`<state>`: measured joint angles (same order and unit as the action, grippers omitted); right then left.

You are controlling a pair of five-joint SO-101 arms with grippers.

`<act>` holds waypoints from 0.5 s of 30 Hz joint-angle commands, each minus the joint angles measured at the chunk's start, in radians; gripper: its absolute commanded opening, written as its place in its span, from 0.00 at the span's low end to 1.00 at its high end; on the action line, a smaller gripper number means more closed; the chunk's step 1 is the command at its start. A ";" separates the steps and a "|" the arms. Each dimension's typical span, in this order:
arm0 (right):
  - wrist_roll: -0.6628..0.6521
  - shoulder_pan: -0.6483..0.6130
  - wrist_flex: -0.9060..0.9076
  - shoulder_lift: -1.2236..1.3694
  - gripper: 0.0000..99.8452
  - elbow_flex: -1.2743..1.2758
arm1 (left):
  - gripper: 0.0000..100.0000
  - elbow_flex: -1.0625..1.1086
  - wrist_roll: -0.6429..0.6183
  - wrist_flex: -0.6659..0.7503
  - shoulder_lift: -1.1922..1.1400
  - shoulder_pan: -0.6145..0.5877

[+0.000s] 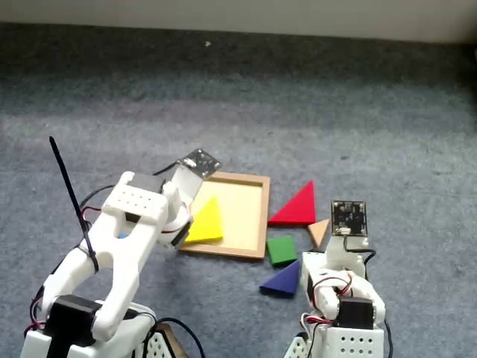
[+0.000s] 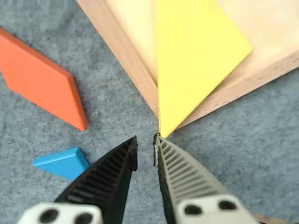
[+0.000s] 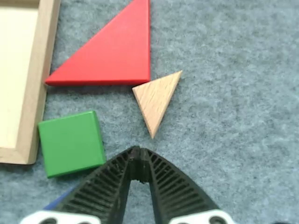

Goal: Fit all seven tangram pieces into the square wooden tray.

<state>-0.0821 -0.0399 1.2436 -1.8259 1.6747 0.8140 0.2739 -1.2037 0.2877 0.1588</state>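
The left jaws stand a narrow slit apart with nothing between them, grey tabletop showing through the gap. Right at their tips sits the sharp corner of the yellow triangle. Its long axis runs straight away from the jaws, and that corner points back at them. It isn't seated: most of it lies over the floor of the square wooden tray, but the pointed end crosses the rim and hangs out over the tabletop. On the side away from the tray, an orange parallelogram lies flat, well apart from the tips, and a small light-blue triangle lies beside the dark jaw.

The right jaws are closed tip to tip and hold nothing. Just ahead of them a bare-wood triangle aims its narrowest corner back at the tips, its long axis nearly in line with them (a shade tilted). Beyond it lies the red triangle, its long edge slanting, just beside the wooden one's corner. The green square sits flat between these jaws and the tray rim, and a dark-blue triangle lies close beside the right arm.
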 commanded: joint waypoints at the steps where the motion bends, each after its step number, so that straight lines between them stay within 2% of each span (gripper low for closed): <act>1: -0.009 0.010 0.007 -0.012 0.01 0.150 | 0.08 -0.002 -0.038 0.026 0.019 0.071; 9: -0.009 0.010 0.007 -0.012 0.01 0.150 | 0.08 0.007 -0.121 0.084 0.015 0.183; 15: -0.009 0.010 0.007 -0.012 0.01 0.150 | 0.08 -0.019 -0.189 0.157 -0.071 0.208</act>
<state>-0.0821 -0.0399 1.2436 -1.8259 1.6747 0.8293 0.1112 -1.0748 0.2355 0.3491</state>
